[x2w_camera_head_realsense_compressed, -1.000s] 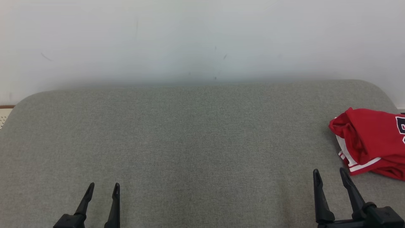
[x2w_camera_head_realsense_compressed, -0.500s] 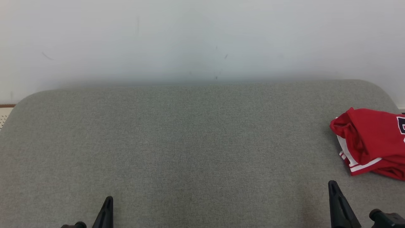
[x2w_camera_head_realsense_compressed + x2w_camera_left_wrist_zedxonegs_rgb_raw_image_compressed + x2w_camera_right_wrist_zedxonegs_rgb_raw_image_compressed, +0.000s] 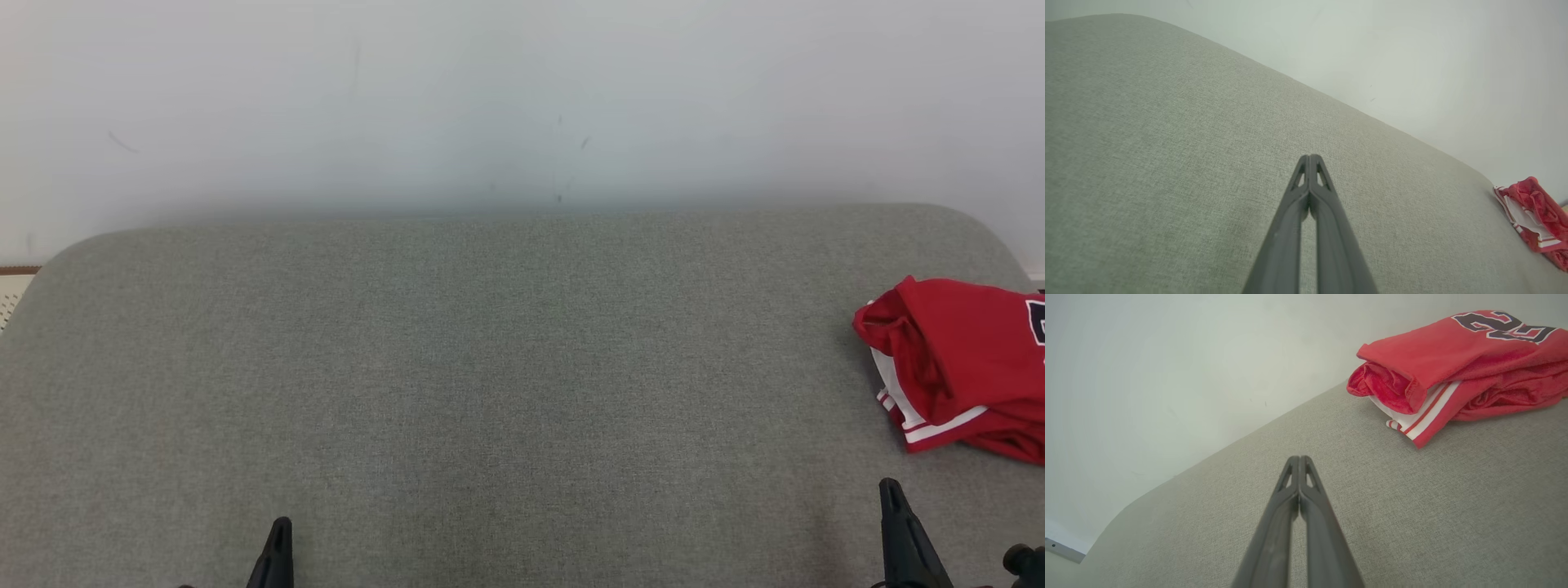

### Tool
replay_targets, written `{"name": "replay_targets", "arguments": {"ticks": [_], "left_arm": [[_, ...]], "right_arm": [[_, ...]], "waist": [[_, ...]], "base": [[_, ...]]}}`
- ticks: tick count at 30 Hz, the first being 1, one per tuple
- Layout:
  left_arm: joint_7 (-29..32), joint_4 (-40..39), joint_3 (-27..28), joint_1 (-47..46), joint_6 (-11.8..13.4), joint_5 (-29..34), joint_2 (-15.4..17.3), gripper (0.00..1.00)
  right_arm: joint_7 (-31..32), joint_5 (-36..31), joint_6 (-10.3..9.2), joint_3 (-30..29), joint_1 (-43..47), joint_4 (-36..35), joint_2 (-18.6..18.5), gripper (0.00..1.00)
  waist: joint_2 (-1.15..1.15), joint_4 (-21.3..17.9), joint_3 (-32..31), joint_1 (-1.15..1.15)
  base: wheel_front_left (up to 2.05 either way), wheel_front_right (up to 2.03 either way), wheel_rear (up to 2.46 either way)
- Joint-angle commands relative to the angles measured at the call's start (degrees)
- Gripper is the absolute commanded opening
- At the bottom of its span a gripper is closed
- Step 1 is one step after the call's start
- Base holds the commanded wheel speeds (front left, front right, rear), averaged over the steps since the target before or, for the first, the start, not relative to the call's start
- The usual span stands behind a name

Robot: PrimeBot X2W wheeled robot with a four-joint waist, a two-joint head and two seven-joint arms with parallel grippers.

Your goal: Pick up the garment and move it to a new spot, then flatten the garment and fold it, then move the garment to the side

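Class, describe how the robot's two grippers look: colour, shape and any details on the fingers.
Both the left gripper and the right gripper have two long, slim fingers of dark grey, matt material. Each finger tapers to a point and has a small triangular cut-out near its tip.

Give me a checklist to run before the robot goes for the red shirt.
1. Left hand empty: ok, shut on nothing.
2. Right hand open for a grasp: not ok, shut.
3. Red shirt lying free on the grey cushion: ok.
4. Shirt flat: not ok, bunched.
5. Nothing between right hand and shirt: ok.
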Motion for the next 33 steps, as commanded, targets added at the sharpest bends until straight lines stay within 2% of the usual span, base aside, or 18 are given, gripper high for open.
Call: {"name": "replay_targets", "arguments": {"ticks": [1,19,33], "left_arm": [[0.2,-1.0,0.4,-0.1,-0.5,-2.3,0.1,0.00],[1.3,-1.7,0.6,1.4,-2.8,-16.6,-1.2,0.00],[1.9,-2.1,0.7,2.3,-4.2,-25.4,-2.0,0.00]], "right_arm": [[0.7,2.6,-0.01,-0.9,-1.1,-0.3,-0.4,0.00],[6.5,17.8,-0.02,-6.4,-2.6,3.1,0.4,0.00],[10.1,27.1,-0.03,-9.9,-3.5,5.2,0.9,0.00]], "waist": [[0.00,0.0,0.0,0.00],[0.00,0.1,0.3,0.00],[0.00,0.2,0.5,0.00]], "base": [[0.00,0.00,0.00],[0.00,0.00,0.00],[0.00,0.00,0.00]]}}
